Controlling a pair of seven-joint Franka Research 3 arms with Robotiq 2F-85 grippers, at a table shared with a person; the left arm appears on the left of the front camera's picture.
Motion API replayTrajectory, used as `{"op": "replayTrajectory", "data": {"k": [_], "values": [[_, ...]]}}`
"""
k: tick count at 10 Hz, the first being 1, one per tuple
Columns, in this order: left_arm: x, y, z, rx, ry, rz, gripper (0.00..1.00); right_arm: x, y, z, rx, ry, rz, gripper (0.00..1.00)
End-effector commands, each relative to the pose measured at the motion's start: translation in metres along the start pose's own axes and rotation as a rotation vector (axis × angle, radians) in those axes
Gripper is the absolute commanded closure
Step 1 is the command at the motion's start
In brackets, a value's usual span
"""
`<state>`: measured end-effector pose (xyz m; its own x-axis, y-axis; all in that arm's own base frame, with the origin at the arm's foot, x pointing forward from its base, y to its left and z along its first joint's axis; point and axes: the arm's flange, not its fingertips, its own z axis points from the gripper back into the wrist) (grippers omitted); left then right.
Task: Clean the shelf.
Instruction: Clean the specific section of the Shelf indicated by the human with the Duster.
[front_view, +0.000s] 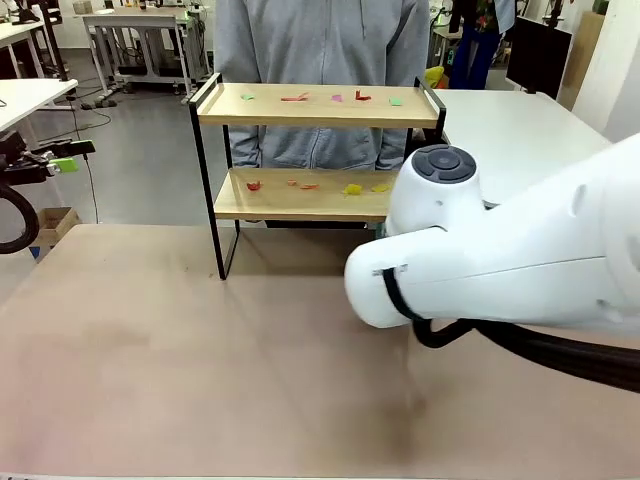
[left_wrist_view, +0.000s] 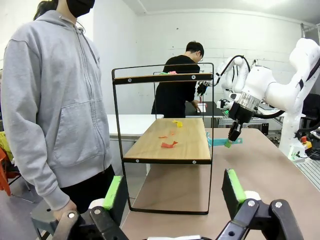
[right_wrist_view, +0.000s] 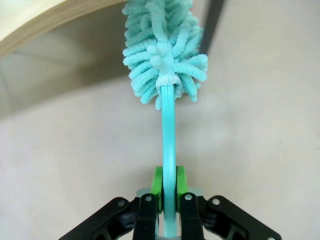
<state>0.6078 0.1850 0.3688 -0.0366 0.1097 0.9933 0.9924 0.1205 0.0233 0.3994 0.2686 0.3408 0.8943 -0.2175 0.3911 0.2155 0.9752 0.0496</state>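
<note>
Shelf stands on the bench, with a person just behind it. The right claw is clamped on the thin handle of a teal duster, whose head lies just beside the shelf's lower board. The left claw stands wide and empty, facing the shelf's other end.

Risks: a hard sweep may snag a side rail, shift the shelf, or twist the handle in the grip. Paper scraps may scatter off the boards.

No legible writing.
</note>
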Motion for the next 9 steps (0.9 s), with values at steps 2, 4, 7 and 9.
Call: {"op": "replayTrajectory", "data": {"k": [2, 4, 7, 9], "values": [[0.003, -0.002, -0.001, -0.006, 0.005, -0.006, 0.00, -0.013, -0.003, 0.022, 0.002, -0.046, -0.025, 0.87], [0.003, -0.002, -0.001, -0.006, 0.005, -0.006, 0.00, 0.001, -0.008, 0.003, -0.025, -0.009, -0.001, 0.87], [0.003, -0.002, -0.001, -0.006, 0.005, -0.006, 0.00, 0.000, -0.006, 0.007, -0.027, -0.005, 0.026, 0.87], [0.003, -0.002, -0.001, -0.006, 0.005, -0.006, 0.00, -0.002, -0.023, 0.030, 0.054, -0.079, 0.105, 0.87]]}}
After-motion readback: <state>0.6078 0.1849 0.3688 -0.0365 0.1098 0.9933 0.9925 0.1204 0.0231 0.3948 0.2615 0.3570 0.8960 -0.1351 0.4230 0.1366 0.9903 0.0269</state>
